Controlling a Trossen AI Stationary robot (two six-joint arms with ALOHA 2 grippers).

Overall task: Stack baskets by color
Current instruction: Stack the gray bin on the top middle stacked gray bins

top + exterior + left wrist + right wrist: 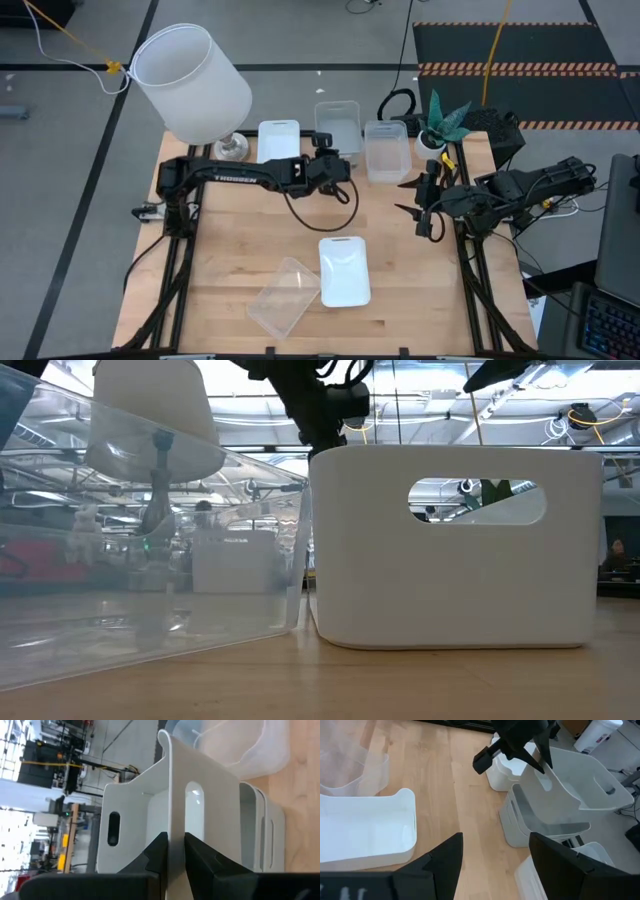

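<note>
My left gripper [332,152] [175,855] is at the table's far middle, shut on a grey basket [585,785]. It holds that basket tilted above a grey basket stack [540,825] [338,125]. A white basket [279,140] sits to the left of the stack and a clear basket [386,150] to its right. Near the front edge, another white basket [344,270] [455,545] and a clear basket [285,297] [140,560] rest on their bottoms. My right gripper [408,197] [495,865] hangs open over the table's right side, touching nothing. My left gripper pinches the grey basket's short end wall at its rim [172,827], beside the handle slot. One finger is inside the basket and one outside. The fingers [542,762] come slanting down from the table's left. The basket hangs tilted, its lower end dipping into the top of the grey stack.
A big white lampshade [190,80] on a stand fills the far left corner. A small green plant [445,120] stands at the far right. A black cable loop [320,205] hangs below my left arm. Bare wood [250,230] lies between the far and near baskets.
</note>
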